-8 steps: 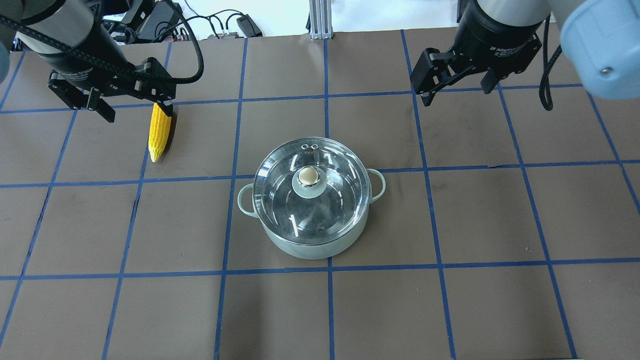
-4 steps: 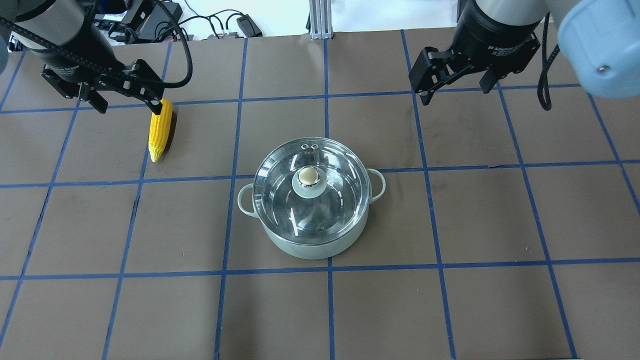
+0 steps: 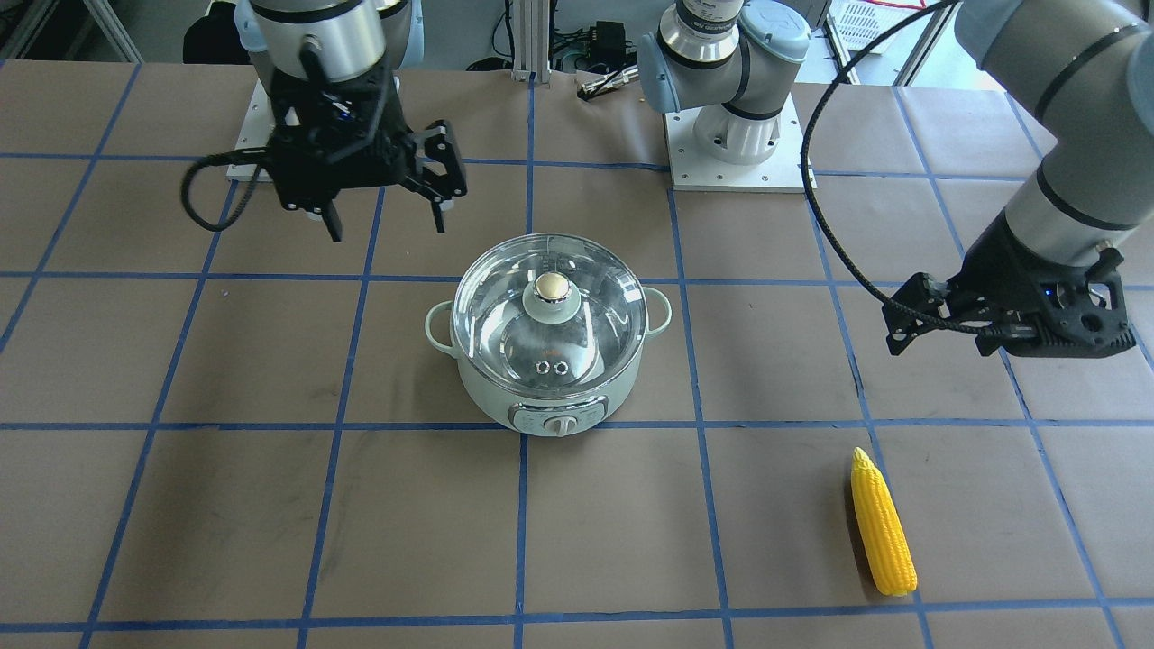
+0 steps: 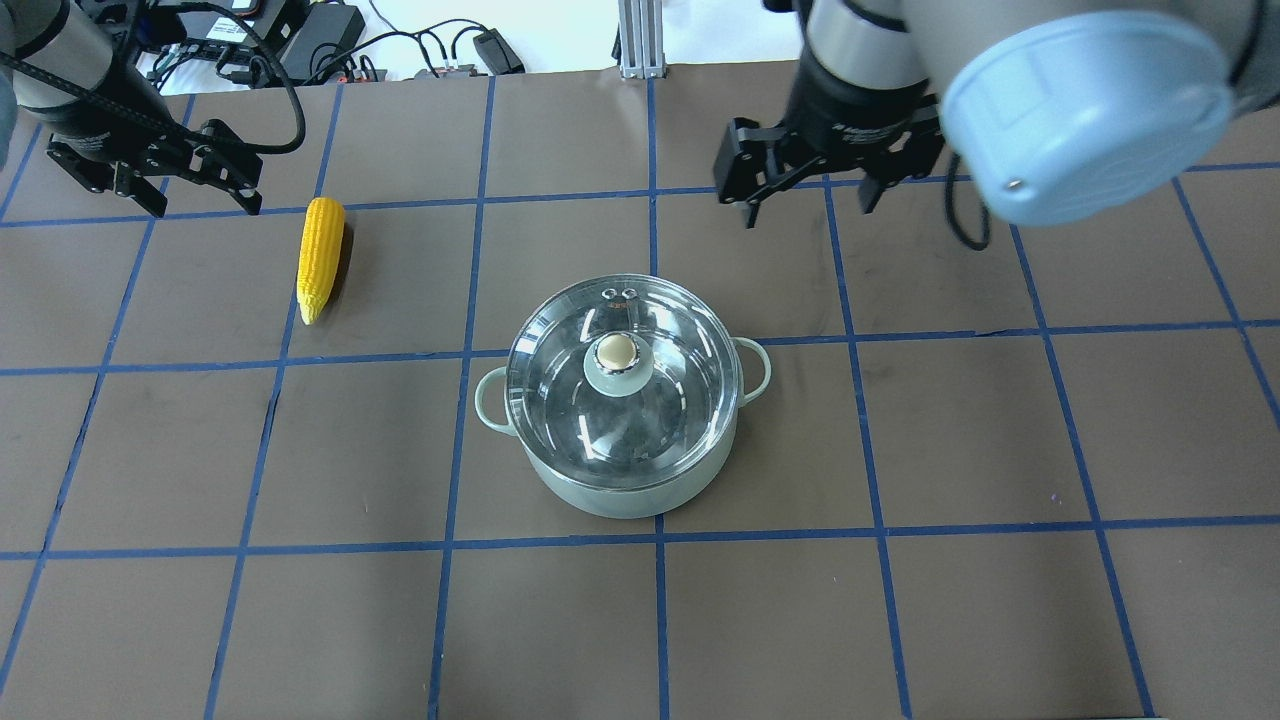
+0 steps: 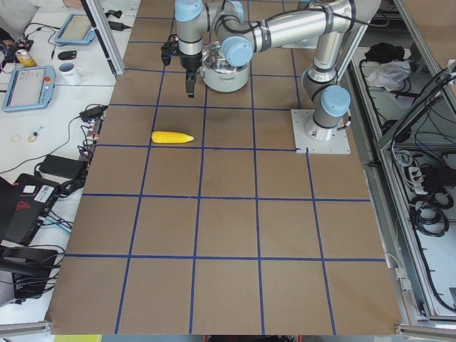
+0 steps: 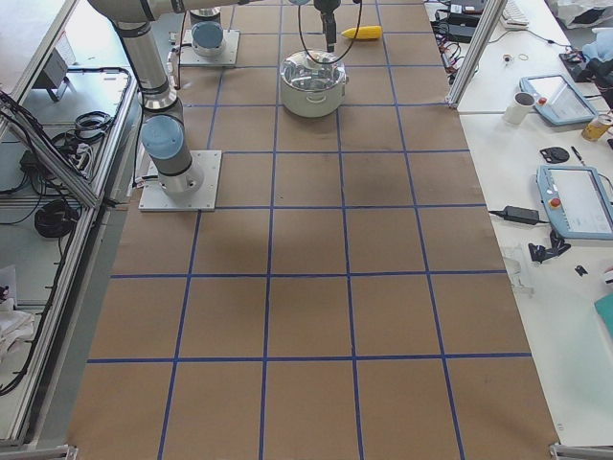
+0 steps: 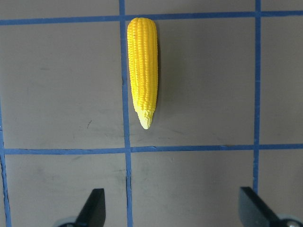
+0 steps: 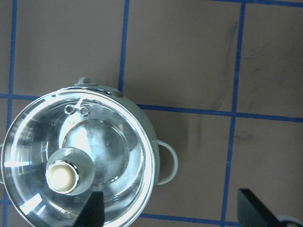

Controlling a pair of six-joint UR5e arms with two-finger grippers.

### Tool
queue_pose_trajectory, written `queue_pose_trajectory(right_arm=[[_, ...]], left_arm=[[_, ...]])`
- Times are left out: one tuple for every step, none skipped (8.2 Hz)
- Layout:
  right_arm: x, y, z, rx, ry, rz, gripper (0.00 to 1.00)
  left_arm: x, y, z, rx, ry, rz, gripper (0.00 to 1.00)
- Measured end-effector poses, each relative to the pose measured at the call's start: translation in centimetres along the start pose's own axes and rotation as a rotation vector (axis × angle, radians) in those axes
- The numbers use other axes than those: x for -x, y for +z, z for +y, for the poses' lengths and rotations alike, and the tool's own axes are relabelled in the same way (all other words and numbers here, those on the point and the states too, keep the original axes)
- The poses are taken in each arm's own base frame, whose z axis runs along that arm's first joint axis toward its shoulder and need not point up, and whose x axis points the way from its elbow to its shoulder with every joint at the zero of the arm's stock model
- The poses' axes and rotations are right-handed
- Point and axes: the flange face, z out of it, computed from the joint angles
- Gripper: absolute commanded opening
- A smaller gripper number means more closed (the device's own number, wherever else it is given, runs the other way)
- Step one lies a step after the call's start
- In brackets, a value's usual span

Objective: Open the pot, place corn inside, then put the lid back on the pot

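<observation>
While the lid (image 4: 560, 400) sits squarely on the pot (image 4: 620, 500) and closes it, the first step is, by my reading, not yet begun; the pot stands about the middle of the desk (image 4: 900, 620), its dial (image 3: 561, 424) turned to the far edge, away from the robot.

The right claw (image 4: 808, 205) hangs raised near the pot, on the side of the desk's right edge; its jaws are spread wide and hold nothing; that width looks chosen to take in the knob (image 4: 617, 352); in its wrist view the knob lies off to one jaw's side, not between the two, so a sideways correction seems needed before it drops.

The corn (image 4: 320, 258) lies flat on its side, well apart from the pot, out toward the far left corner of the desk; nothing touches it. Its long axis runs nearly straight from the far edge toward the robot's edge, leaning only a little; the blunt end is to the far edge and the pointed tip aims back at the robot.

The left claw (image 4: 205, 200) is moving near the pointed tip, closer to the left edge; it too is wide open and empty; the cob lies ahead of its jaws, not between them; probably it goes for the corn while the pot is still closed.
</observation>
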Motion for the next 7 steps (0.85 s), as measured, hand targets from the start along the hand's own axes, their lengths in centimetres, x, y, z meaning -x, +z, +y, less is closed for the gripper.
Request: queue_pose_trajectory(right_arm=[[3.7, 2.1, -0.1, -0.002, 0.024, -0.007, 1.0], [7.2, 4.3, 0.1, 0.002, 0.05, -0.017, 1.0], [10.2, 6.6, 0.5, 0.015, 0.074, -0.02, 1.0], [12.3, 8.8, 1.2, 0.038, 0.102, -0.012, 1.0], [13.4, 10.6, 1.7, 0.06, 0.12, 0.001, 1.0], [13.8, 12.2, 2.2, 0.082, 0.129, 0.012, 1.0], [13.9, 13.5, 2.5, 0.099, 0.133, 0.021, 1.0]], left_arm=[[1.0, 2.0, -1.2, -0.004, -0.011, 0.0, 1.0], [1.6, 4.1, -2.5, -0.011, -0.016, -0.003, 1.0], [2.1, 6.3, -3.7, -0.009, -0.019, -0.002, 1.0], [2.4, 8.6, -4.6, 0.0, -0.021, 0.001, 1.0], [2.8, 11.2, -5.8, -0.003, -0.024, 0.002, 1.0], [3.2, 13.9, -6.9, -0.007, -0.027, 0.001, 1.0], [3.4, 16.1, -7.5, -0.001, -0.029, 0.003, 1.0]])
